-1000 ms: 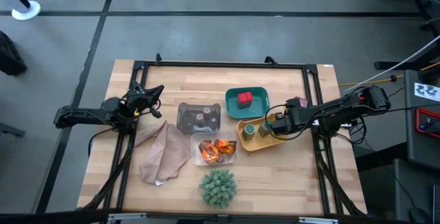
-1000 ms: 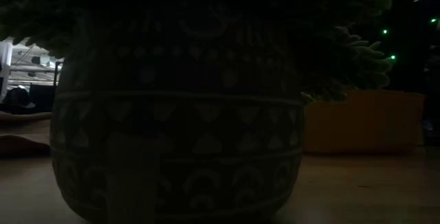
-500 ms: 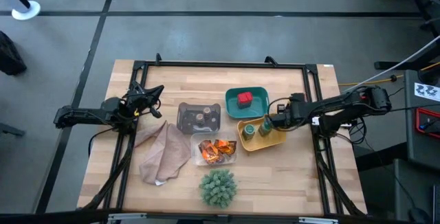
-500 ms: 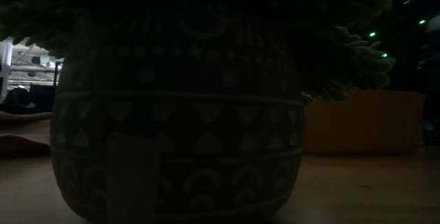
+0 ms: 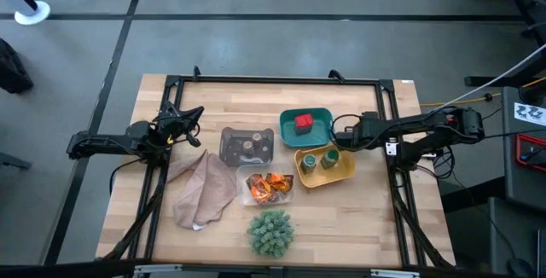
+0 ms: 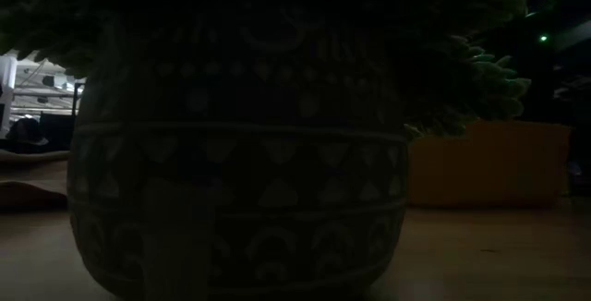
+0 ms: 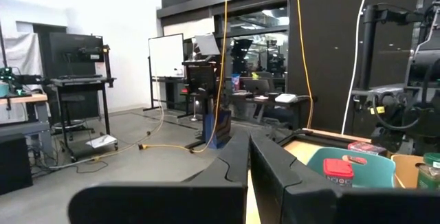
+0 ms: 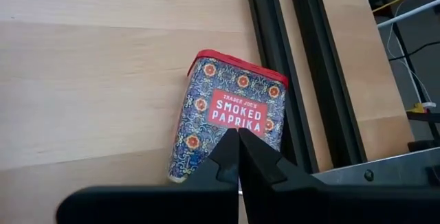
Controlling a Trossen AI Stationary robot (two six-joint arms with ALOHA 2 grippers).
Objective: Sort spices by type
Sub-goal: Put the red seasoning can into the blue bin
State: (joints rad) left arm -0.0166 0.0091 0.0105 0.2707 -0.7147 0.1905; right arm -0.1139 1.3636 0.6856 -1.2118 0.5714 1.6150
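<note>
My right gripper [image 8: 238, 140] is shut and points down over a red-lidded smoked paprika tub [image 8: 230, 124], which lies on its side on the wood beside the black frame rail [image 8: 275, 66]. In the high view my right arm [image 5: 363, 130] hides this tub. Another red tub [image 5: 303, 124] stands in the teal tray [image 5: 320, 114]. Two green jars [image 5: 319, 159] stand in the yellow tray [image 5: 345, 171]. Two orange sachets [image 5: 269, 186] lie in the clear tray. Two tiny jars [image 5: 248, 145] stand in the grey tray. My left gripper [image 5: 193, 115] waits shut at the table's left. My right gripper's shut fingertips [image 8: 227, 148] show in front of the lying tub's bottom end [image 8: 199, 162], coming from above. I cannot tell whether they touch it.
A spiky green plant ball [image 5: 271, 231] in a patterned pot [image 6: 240, 153] stands near the front edge and fills the low view. A brown cloth [image 5: 203, 189] lies at front left. Black frame rails [image 5: 388, 107] run along the table's sides and far edge.
My right gripper has drawn away from the yellow tray toward the table's far and right edges, ending near the right rail. Both green jars now show uncovered in the yellow tray.
</note>
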